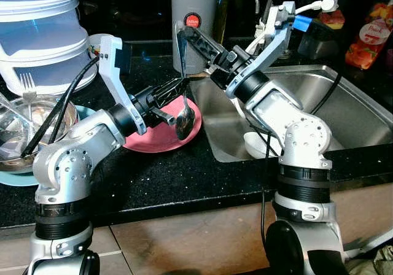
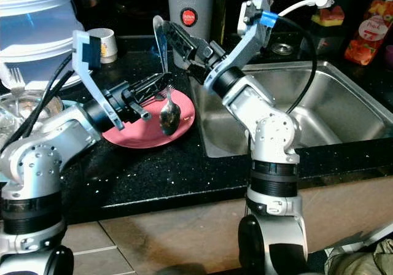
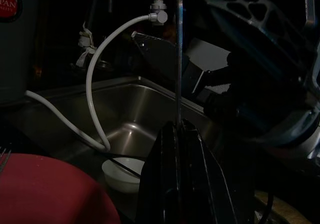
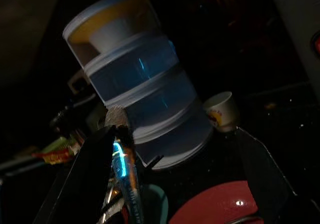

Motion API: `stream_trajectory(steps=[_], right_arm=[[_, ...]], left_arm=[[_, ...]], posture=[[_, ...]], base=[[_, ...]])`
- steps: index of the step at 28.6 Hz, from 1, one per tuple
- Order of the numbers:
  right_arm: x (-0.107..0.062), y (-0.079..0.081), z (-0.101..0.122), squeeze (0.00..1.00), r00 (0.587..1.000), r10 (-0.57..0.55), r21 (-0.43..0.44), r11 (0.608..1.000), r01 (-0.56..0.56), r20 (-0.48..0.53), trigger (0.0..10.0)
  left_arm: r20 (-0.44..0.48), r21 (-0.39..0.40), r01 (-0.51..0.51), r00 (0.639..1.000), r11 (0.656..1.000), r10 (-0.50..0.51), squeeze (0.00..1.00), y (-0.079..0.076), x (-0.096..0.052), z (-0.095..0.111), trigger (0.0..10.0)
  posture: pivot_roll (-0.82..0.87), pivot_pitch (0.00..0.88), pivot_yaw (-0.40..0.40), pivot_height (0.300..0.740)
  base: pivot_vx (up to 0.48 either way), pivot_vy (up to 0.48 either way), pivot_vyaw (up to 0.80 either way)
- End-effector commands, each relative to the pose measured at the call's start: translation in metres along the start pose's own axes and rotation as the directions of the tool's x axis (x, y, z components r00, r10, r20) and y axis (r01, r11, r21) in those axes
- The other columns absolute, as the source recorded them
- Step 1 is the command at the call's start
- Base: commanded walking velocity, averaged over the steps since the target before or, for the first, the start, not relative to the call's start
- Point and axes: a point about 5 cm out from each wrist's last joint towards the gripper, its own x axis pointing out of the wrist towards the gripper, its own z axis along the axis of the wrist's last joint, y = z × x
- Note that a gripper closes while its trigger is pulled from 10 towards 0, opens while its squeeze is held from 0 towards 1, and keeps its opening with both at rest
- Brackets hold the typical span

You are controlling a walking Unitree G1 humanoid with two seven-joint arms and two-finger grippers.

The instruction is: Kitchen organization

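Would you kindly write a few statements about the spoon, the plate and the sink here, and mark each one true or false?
1. Both grippers hold the spoon at once. True: the left gripper is shut on the lower handle and the right gripper on its top end.
2. The spoon lies flat on the red plate. False: it hangs upright, bowl downward, over the plate.
3. A small white bowl sits in the sink. True.
4. The red plate is inside the sink. False: it rests on the black counter beside the sink.
5. A fork stands near the metal bowls on the robot's left. True.
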Motion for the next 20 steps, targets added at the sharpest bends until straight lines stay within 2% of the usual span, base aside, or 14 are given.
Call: stream_trajectory(steps=[1,5,9,14,17,20], right_arm=[[-0.002,-0.001,-0.003,0.00,0.999,-0.016,-0.067,0.998,0.014,-0.028,10.0],[-0.003,0.000,-0.006,0.00,0.998,-0.003,-0.137,0.991,-0.005,-0.059,10.0],[-0.004,0.000,-0.009,0.00,0.997,-0.004,-0.162,0.987,-0.007,-0.072,10.0],[-0.004,0.004,-0.010,0.00,0.996,0.038,-0.150,0.988,-0.049,-0.078,10.0],[-0.005,0.011,-0.008,0.00,0.992,0.109,-0.091,0.989,-0.116,-0.070,10.0],[-0.007,0.014,-0.007,0.00,0.987,0.145,-0.106,0.983,-0.152,-0.075,10.0]], left_arm=[[0.002,0.006,0.027,1.000,1.000,-0.027,0.00,-0.003,0.000,0.001,0.0],[-0.003,0.008,0.030,1.000,1.000,-0.030,0.00,-0.003,-0.001,0.001,0.0],[-0.009,0.010,0.037,0.999,0.999,-0.037,0.00,-0.004,-0.002,0.000,0.0],[-0.016,0.003,0.040,0.999,0.999,-0.040,0.00,-0.005,-0.003,-0.001,0.0],[-0.012,-0.004,0.030,0.999,1.000,-0.030,0.00,-0.002,-0.003,-0.001,0.0],[-0.008,-0.003,0.020,1.000,1.000,-0.020,0.00,0.000,-0.003,0.000,0.0]], posture=[[0.04,0.062,-0.033,0.740],[0.04,0.067,-0.031,0.740],[0.04,0.068,-0.033,0.740],[0.05,0.067,-0.033,0.740],[0.05,0.066,-0.032,0.740],[0.04,0.069,-0.029,0.740]], base=[[0.000,0.000,0.00],[0.000,0.000,0.00],[0.000,0.000,0.00],[0.000,0.000,0.00],[0.000,0.000,0.00],[0.000,0.000,0.00]])
